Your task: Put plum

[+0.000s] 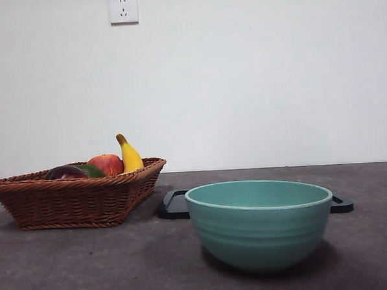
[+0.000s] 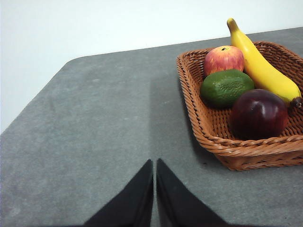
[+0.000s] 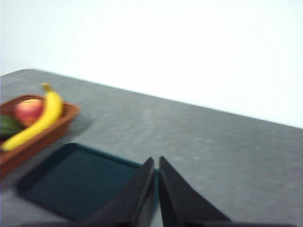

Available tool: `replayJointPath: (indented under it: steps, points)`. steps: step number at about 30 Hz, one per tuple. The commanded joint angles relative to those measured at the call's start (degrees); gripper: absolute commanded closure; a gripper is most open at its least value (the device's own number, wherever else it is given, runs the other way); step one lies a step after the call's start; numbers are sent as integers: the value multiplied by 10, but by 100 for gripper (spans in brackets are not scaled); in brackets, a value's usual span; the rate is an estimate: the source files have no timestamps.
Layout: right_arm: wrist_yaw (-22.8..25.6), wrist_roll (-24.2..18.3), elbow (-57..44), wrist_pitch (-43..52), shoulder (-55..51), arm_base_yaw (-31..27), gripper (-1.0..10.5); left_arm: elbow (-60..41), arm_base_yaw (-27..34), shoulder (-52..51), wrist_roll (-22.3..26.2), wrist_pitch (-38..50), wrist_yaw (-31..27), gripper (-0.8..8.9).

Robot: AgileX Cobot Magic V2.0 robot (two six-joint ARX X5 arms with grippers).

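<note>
- Broadly, the grey table (image 1: 70, 268) carries everything, set against a white wall with a socket (image 1: 123, 8).
- A wicker basket (image 1: 73, 197) stands on one side of it, holding four fruits.
- A teal bowl (image 1: 259, 223) stands nearest the front camera, with nothing visible inside it.
- A dark tray (image 3: 75, 182) lies flat behind the bowl, just beside the basket.
- A banana (image 2: 262, 66) leans along the basket's side, touching the plum.
- The plum (image 2: 259, 113) sits in the basket, by the wall nearest the left wrist camera, beside the green fruit (image 2: 226, 87) and the apple (image 2: 224, 59).
- The left gripper (image 2: 155, 165) hangs above bare table near the basket, jaws pressed together, holding nothing.
- The right gripper (image 3: 156, 163) hangs by the tray's edge, jaws likewise closed and empty; that view is blurred.
</note>
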Motion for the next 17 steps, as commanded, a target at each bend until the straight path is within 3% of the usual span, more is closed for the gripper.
replayJointPath:
  steps: [1,8,17]
  points:
    - [26,-7,-64,56,-38,-8,940,-8,2,-1,-3,-10,-2,805]
    - [102,-5,-176,90,-127,-14,940,-8,2,-1,-3,-10,-2,805]
    - [145,1,-257,95,-195,-18,940,-8,2,-1,-3,-10,-2,805]
